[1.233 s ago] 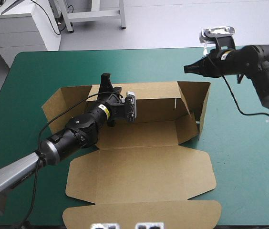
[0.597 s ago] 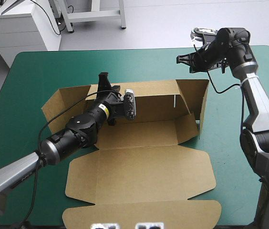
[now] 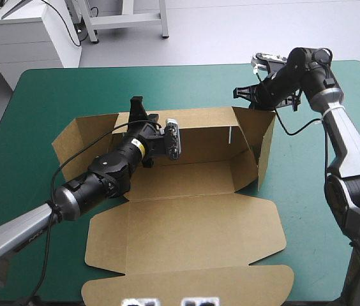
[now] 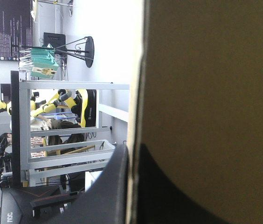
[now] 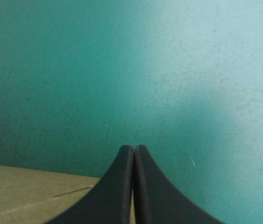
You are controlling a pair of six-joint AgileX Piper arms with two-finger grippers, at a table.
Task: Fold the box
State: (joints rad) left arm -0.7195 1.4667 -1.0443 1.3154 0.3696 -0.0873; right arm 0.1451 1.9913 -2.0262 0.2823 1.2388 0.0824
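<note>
Overhead, the brown cut-cardboard box (image 3: pixel 186 223) sits centred on the teal-green tabletop (image 3: pixel 52 89), rear wall raised, lid flat. Only the left wrist view shows the left gripper (image 4: pixel 134 148) pinching that wall's rim in its jaws; the right wrist view shows the right gripper (image 5: pixel 133 148), jaws pressed together, beside the box's far right corner.

White cabinet (image 3: pixel 23 44) on pale grey floor (image 3: pixel 231 32).

Left tool (image 3: pixel 138 104) rests at the far wall of the box (image 3: pixel 193 180), right tool (image 3: pixel 237 93) by its right corner.
</note>
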